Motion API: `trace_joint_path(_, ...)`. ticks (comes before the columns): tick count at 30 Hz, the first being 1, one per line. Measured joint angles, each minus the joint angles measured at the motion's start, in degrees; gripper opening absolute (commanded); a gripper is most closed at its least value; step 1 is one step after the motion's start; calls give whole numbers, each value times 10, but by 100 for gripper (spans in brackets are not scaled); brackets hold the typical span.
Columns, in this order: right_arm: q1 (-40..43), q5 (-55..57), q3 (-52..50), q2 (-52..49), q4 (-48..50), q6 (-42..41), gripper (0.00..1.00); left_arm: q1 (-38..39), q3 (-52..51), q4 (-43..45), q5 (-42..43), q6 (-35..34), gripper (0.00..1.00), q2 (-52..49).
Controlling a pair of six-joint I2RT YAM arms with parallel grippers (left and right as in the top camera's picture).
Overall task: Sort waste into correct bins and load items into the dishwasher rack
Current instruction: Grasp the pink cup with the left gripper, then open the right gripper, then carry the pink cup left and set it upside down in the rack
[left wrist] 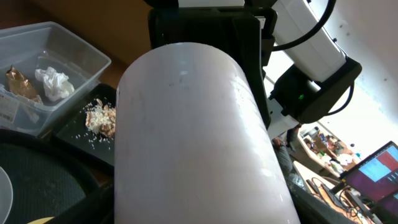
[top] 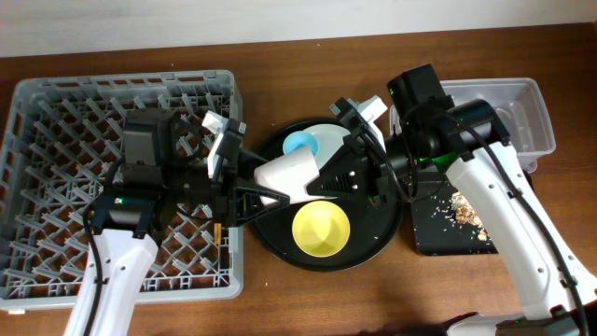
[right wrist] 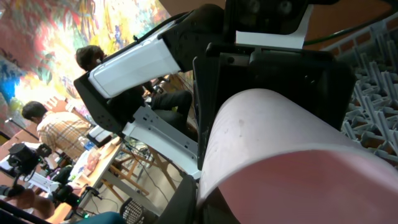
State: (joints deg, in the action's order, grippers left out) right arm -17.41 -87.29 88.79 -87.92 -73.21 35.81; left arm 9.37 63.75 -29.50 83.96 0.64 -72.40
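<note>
A pink cup point(top: 289, 173) lies on its side in the air over the round black tray point(top: 280, 245), held between both arms. My left gripper point(top: 270, 187) straddles its body, and the cup point(left wrist: 199, 137) fills the left wrist view with a finger pressed on each side. My right gripper point(top: 322, 182) is shut on the rim of the cup point(right wrist: 280, 143), one finger inside the mouth. On the tray sit a light-blue cup point(top: 300, 143), a pale plate point(top: 328, 140) and a yellow bowl point(top: 321, 230). The grey dishwasher rack point(top: 56, 121) stands at the left.
A clear tub point(top: 532, 112) at the right holds a crumpled napkin point(left wrist: 55, 84) and a foil wrapper point(left wrist: 18, 84). In front of it a black rectangular tray point(top: 429, 233) carries beige food scraps point(top: 464, 213). The right arm reaches across both bins.
</note>
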Motion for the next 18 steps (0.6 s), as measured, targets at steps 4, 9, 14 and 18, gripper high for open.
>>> trace_joint_path(4, -2, 3, 0, 0, 0, 0, 5, 0, 0, 0, 0, 0, 61, 0)
trace_joint_path(9, -3, 9, 0, 0, -2, 0, 18, 0, 0, 0, -3, 0, 48, 0)
trace_joint_path(14, -22, 27, 0, 0, -6, 0, 74, 4, 0, 4, -2, 0, 42, 0)
trace_joint_path(18, -14, 31, 0, 0, 0, -11, 99, 2, 0, 17, -3, -7, 41, 0)
